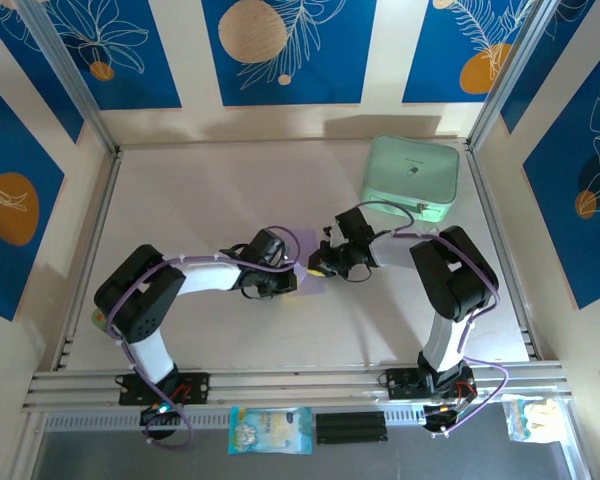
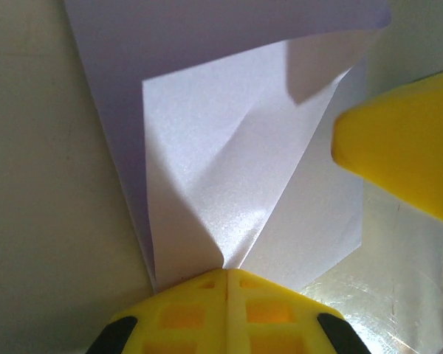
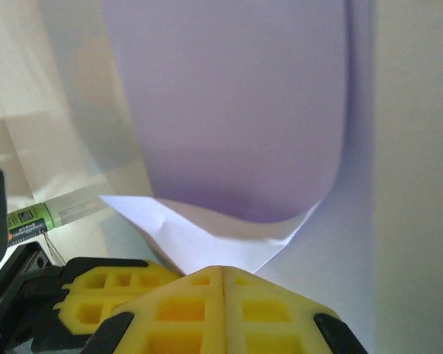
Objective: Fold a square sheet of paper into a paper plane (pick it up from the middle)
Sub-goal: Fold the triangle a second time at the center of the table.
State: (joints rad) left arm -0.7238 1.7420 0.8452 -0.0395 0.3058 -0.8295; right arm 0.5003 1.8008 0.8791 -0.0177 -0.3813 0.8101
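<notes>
The sheet of paper is a pale lilac, partly folded piece held between the two arms at the middle of the table. My left gripper is shut, its yellow fingertips pinching a creased corner of the sheet. From the opposite side my right gripper is also shut, its fingertips clamped on a folded edge while the sheet curls upward in front of them. The right gripper's yellow finger shows in the left wrist view.
A mint-green rounded case lies at the back right, close behind the right arm. Metal rails border the table. A printed packet lies beyond the front rail. A green-labelled tube shows at the left of the right wrist view.
</notes>
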